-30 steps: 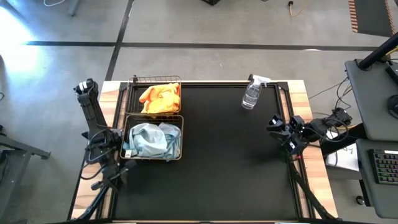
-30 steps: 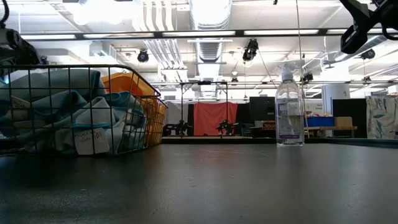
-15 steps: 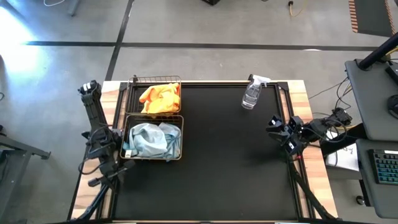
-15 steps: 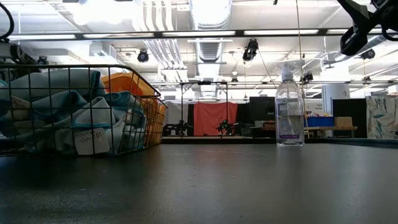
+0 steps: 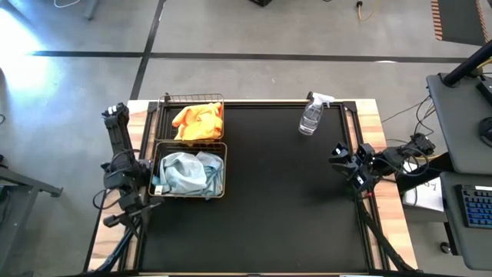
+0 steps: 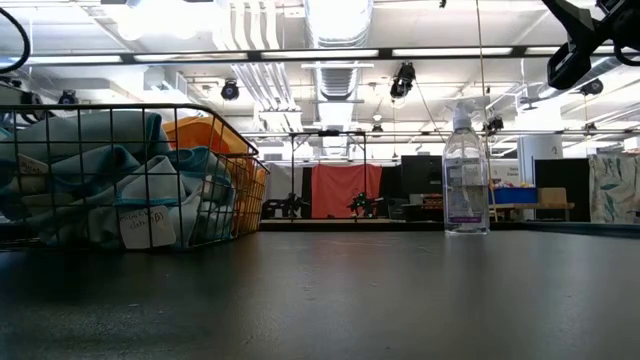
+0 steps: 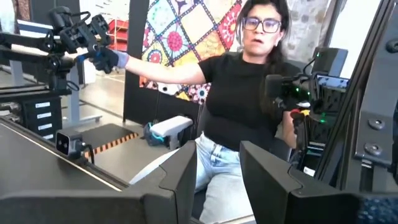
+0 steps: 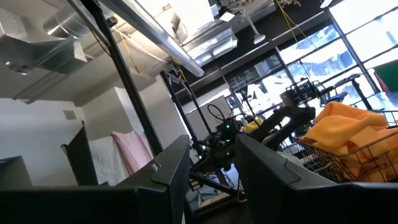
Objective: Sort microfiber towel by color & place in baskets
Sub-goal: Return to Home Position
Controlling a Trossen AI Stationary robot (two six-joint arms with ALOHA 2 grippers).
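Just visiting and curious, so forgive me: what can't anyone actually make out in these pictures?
- Towel count: high view, blue towels and orange towels lie bunched in their baskets.
- Far basket: low view, mostly hidden behind the near basket.
- Spray bottle label: low view, too small.
- Right pincer: low view, cut off by the top edge.
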